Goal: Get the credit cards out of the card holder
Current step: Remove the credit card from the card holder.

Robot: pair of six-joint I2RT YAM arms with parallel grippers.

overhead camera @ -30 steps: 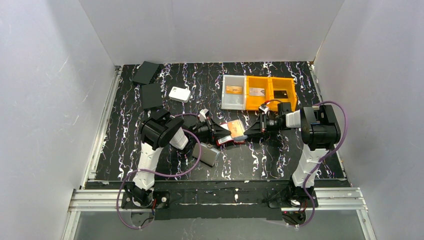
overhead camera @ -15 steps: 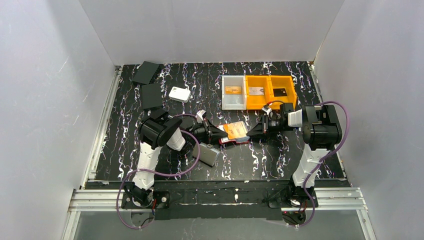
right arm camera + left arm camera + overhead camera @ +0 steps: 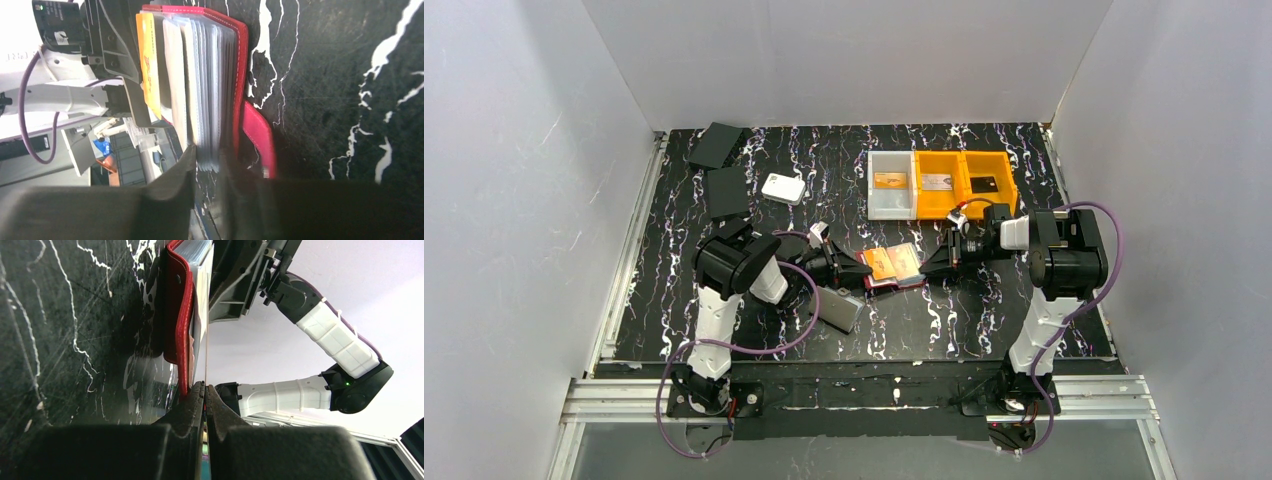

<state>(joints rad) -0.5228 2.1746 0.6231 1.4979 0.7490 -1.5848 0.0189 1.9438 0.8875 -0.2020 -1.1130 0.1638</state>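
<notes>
The dark red card holder [image 3: 892,268] lies open on the black marbled table between my two grippers. An orange-gold credit card [image 3: 881,263] is out of its top sleeve. My left gripper [image 3: 860,268] meets it from the left and is shut on the orange card beside the red cover [image 3: 181,315]. The right gripper [image 3: 929,267] comes in from the right. In its wrist view the jaws [image 3: 207,160] ease open around the stack of clear sleeve pages [image 3: 210,90]. The orange card [image 3: 148,65] stands outside the sleeves, and the snap tab [image 3: 257,140] hangs free.
A white bin [image 3: 876,200] and two orange bins [image 3: 964,207] stand behind the holder, with an orange card [image 3: 891,180], a silver card [image 3: 938,183] and a dark card [image 3: 984,186] inside. A grey case [image 3: 837,310], white rounded box [image 3: 783,188] and two dark cases [image 3: 727,192] lie left.
The card holder has come down from a raised tilt and now lies flatter and more open. The right gripper has stayed on it, and the left arm has shifted slightly left.
</notes>
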